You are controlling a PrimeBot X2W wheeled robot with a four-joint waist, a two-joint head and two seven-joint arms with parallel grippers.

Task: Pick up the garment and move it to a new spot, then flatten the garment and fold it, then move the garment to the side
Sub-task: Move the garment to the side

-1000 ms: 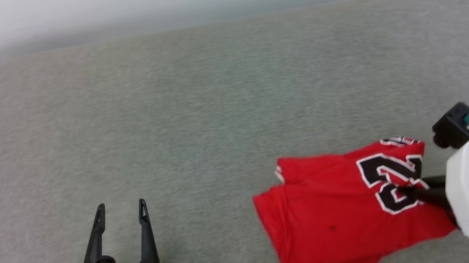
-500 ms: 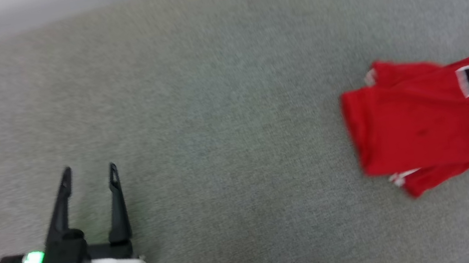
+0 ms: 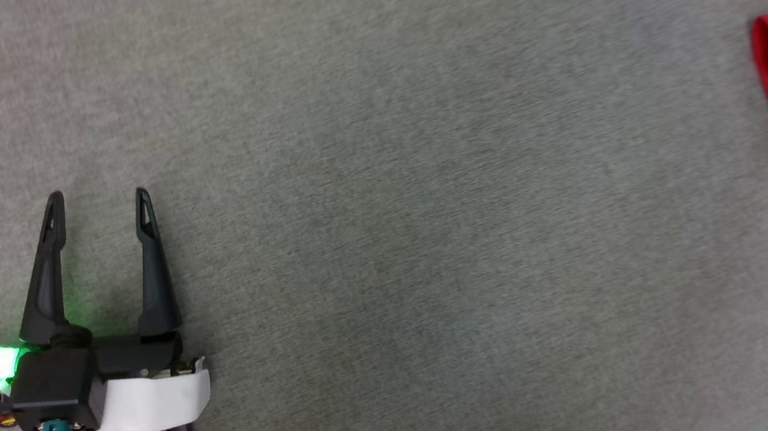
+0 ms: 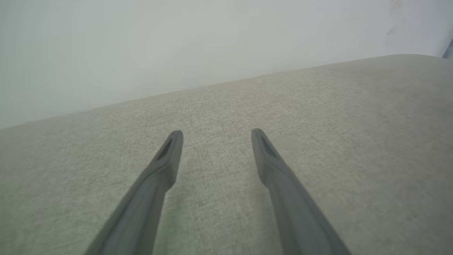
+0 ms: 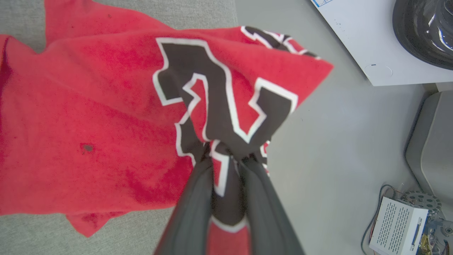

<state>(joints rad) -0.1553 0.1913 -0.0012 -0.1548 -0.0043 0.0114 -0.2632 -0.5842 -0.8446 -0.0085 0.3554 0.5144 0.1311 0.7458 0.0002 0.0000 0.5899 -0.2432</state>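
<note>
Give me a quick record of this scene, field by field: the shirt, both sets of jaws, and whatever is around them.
shirt: red shirt, partly lying on the grey surface, its numbered part bunched and drawn out over the floor
left jaws: open, empty, above the grey surface
right jaws: shut on the shirt, pinching the cloth at the black number
nearby: white vented box on the floor

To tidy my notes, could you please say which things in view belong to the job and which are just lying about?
Job: garment; right gripper, jaws shut on it; left gripper, jaws open; grey surface.
Lying about: white vented box; white panel.
</note>
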